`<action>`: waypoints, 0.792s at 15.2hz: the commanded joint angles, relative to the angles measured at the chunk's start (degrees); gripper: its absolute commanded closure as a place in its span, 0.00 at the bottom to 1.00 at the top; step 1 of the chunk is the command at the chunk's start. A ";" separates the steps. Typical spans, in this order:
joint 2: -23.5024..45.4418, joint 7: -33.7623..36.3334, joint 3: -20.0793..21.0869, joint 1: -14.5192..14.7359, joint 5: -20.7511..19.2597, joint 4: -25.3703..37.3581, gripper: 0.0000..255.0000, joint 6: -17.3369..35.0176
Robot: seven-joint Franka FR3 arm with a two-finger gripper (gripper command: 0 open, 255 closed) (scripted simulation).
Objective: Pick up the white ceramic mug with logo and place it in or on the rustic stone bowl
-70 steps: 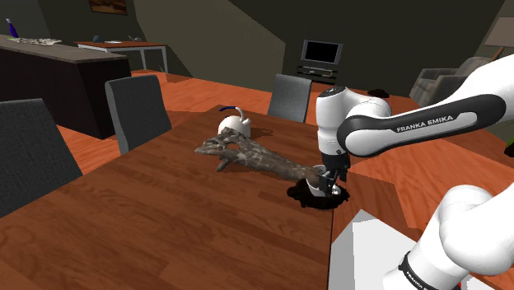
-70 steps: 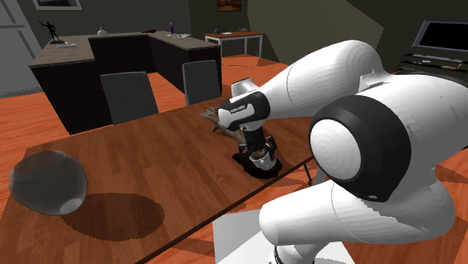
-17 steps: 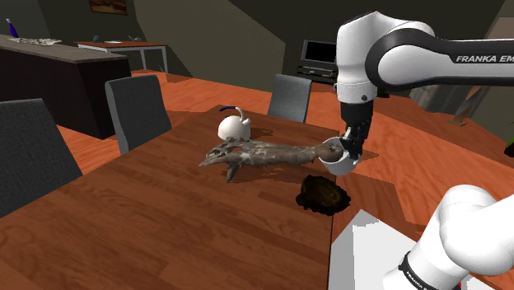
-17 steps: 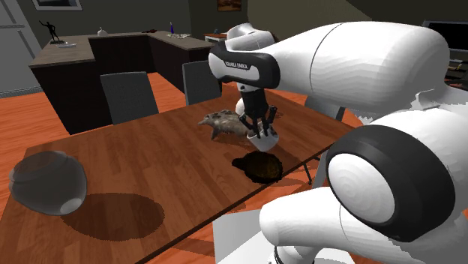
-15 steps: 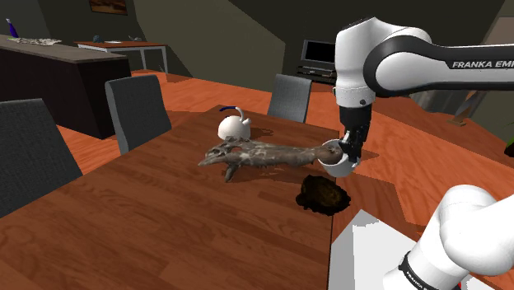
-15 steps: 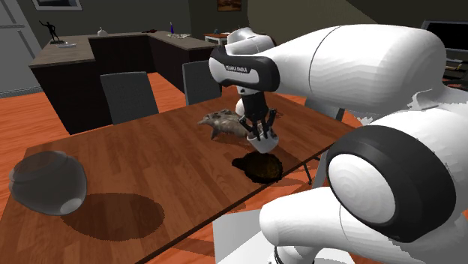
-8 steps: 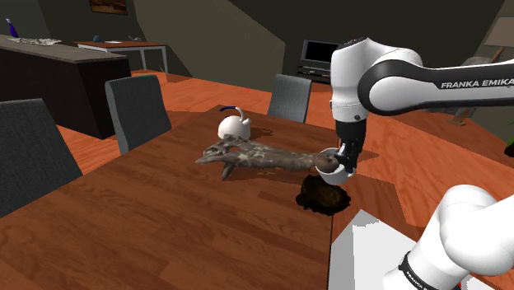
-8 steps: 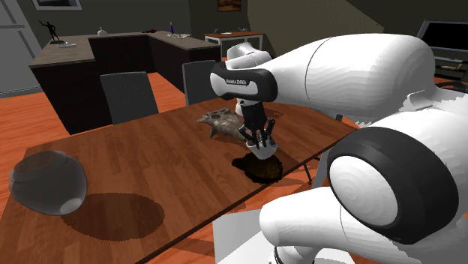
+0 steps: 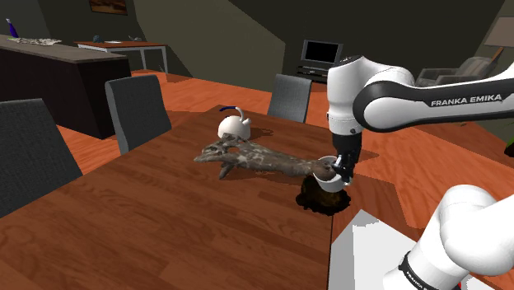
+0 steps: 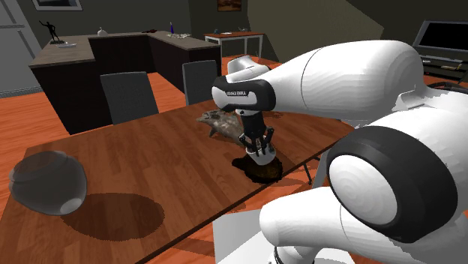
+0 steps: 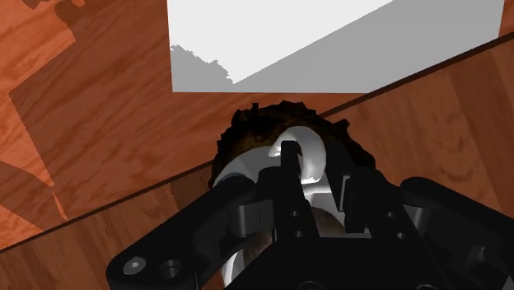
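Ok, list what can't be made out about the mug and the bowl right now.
- Logo on the mug: too small in the shoulder view; the gripper covers the mug's wall in the wrist view.
- Whether the mug touches the bowl: they overlap in the shoulder view; the gripper hides the gap in the second exterior view.
- The bowl's inside: covered by mug and gripper in the wrist view.
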 commanded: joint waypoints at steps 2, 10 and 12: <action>0.11 0.03 -0.01 -0.03 -0.02 -0.03 1.00 0.41; 0.13 0.02 -0.01 -0.04 -0.03 0.00 0.00 0.41; 0.11 0.03 -0.01 -0.03 -0.02 -0.03 0.00 0.41</action>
